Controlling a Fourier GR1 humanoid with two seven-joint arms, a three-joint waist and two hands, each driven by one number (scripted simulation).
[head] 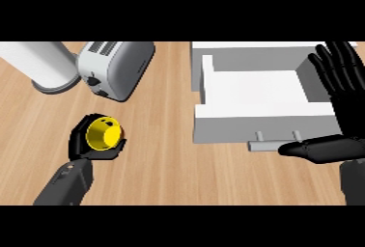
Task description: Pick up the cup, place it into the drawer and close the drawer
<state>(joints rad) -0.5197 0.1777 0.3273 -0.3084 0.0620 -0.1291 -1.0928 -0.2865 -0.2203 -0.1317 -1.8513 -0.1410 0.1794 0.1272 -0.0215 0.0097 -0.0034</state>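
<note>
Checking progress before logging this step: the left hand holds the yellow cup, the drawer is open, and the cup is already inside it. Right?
Not quite. The head view shows the left hand curled round the yellow cup over the counter, left of the open drawer, not inside it.

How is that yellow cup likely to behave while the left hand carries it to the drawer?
The yellow cup looks rigid and small, probably light. The left hand curls round it, mouth tilted toward the view, so it likely holds its shape. Its round wall could let it roll if set down sideways in the open drawer.
</note>
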